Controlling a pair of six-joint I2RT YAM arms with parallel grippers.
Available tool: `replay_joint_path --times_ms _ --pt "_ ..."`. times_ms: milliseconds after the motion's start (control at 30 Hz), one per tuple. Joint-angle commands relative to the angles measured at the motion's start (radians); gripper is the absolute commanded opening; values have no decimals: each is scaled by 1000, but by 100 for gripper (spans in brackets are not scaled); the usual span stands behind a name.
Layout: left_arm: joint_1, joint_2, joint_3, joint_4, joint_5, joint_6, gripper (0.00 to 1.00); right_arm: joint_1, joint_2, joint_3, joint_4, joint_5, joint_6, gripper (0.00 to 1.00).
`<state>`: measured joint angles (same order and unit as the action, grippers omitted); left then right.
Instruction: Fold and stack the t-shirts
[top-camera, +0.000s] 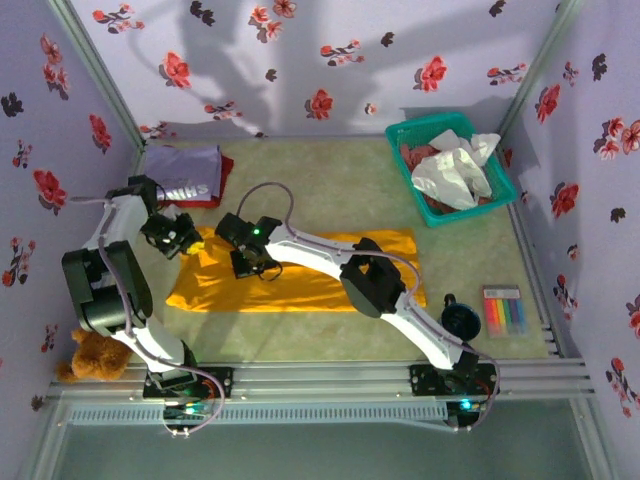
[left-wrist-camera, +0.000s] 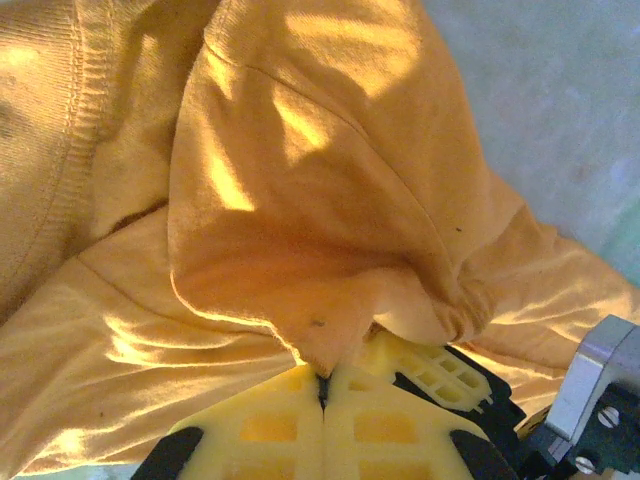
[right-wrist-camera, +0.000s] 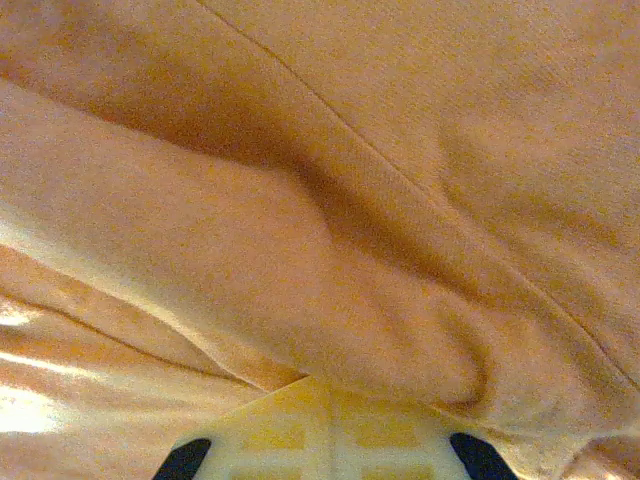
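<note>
The left gripper (left-wrist-camera: 323, 382) and right gripper (right-wrist-camera: 332, 410) are each clamping a fold of the orange-yellow t-shirt (top-camera: 300, 285); soft and limp, it is probably wanting hem-edge holds.

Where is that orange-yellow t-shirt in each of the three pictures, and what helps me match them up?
Top external: orange-yellow t-shirt spread flat across the middle.
Left wrist: its bunched cloth across most of the picture, left tool pinching it at bottom.
Right wrist: close-up folds, right tool at bottom edge.
Shared landmark: the shirt's left end, where both tools grip it.
</note>
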<state>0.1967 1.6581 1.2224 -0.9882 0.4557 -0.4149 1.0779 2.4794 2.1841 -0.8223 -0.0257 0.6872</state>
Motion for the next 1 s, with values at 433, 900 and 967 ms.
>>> replay_joint_path --times_ms 433,900,967 --pt "11 -125 -29 -161 -44 74 0 17 -298 -357 80 -47 20 0" --pt "9 -302 -343 -80 -17 -30 0 45 -338 -466 57 -73 46 0" --pt "9 -324 -395 -41 -3 -67 0 45 -333 -468 57 -74 38 0"
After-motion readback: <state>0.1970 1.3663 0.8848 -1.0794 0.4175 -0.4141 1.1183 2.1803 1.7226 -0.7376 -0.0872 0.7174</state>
